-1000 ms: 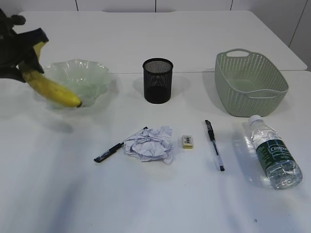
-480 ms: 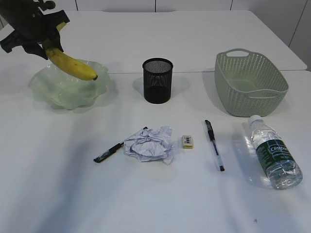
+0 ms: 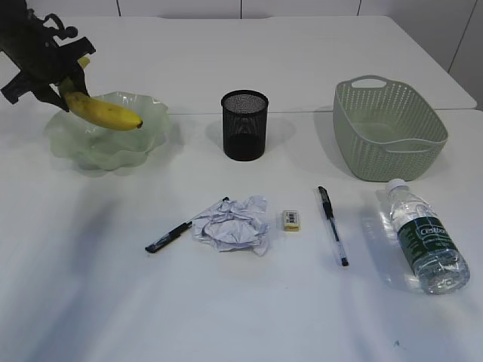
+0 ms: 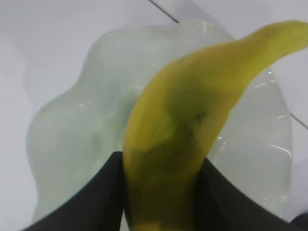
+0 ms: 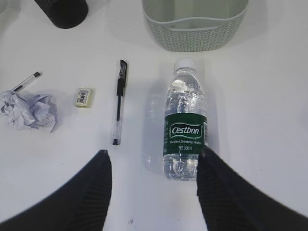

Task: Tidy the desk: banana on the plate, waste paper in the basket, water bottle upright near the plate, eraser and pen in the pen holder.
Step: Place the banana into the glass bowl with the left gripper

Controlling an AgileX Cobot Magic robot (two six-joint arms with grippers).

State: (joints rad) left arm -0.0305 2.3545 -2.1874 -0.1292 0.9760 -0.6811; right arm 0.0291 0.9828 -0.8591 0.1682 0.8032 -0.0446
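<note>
My left gripper (image 3: 66,84) is shut on the yellow banana (image 3: 104,113) and holds it just above the wavy pale green glass plate (image 3: 155,130); the left wrist view shows the banana (image 4: 192,125) between the jaws (image 4: 161,168) over the plate (image 4: 72,139). My right gripper (image 5: 154,166) is open and empty above the table, out of the exterior view. The water bottle (image 3: 426,237) lies on its side at the right (image 5: 186,127). The crumpled paper (image 3: 232,224), the eraser (image 3: 292,219), two pens (image 3: 333,225) (image 3: 181,229), the black mesh pen holder (image 3: 245,125) and the green basket (image 3: 389,130) stand on the table.
The white table (image 3: 241,302) has a seam running across behind the pen holder. The right wrist view shows the pen (image 5: 119,101), eraser (image 5: 84,96), paper (image 5: 29,110) and basket (image 5: 197,24).
My left gripper has carried the banana up and back from the plate's front left, then lowered it over the plate. Everything else is unmoved.
</note>
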